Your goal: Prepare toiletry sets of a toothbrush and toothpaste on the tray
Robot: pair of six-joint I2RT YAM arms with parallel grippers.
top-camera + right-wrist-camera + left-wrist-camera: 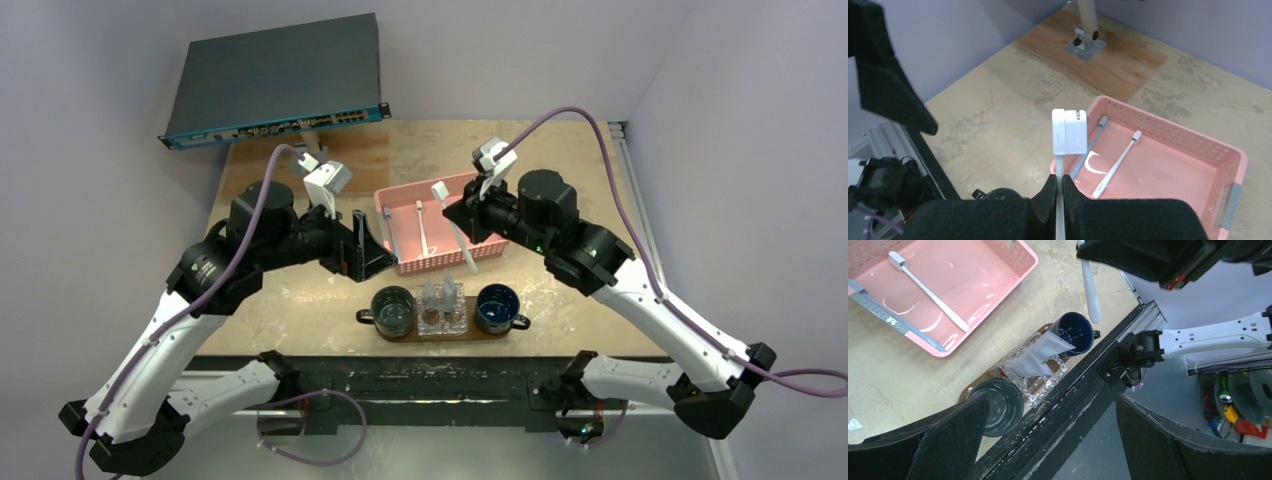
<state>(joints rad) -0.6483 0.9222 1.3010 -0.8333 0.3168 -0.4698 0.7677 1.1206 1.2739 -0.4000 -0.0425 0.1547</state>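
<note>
My right gripper is shut on a white toothbrush and holds it above the pink basket's near side, capped head up. Its handle hangs over the basket's near edge. A second white toothbrush lies in the basket. The brown tray at the near edge carries two silver-grey tubes in a clear holder between two dark mugs. My left gripper is open and empty, left of the basket.
The pink lattice basket stands mid-table, with a grey stick inside. Mugs stand on the tray's ends. A dark network switch sits at the back left. The table's black front rail runs near the tray.
</note>
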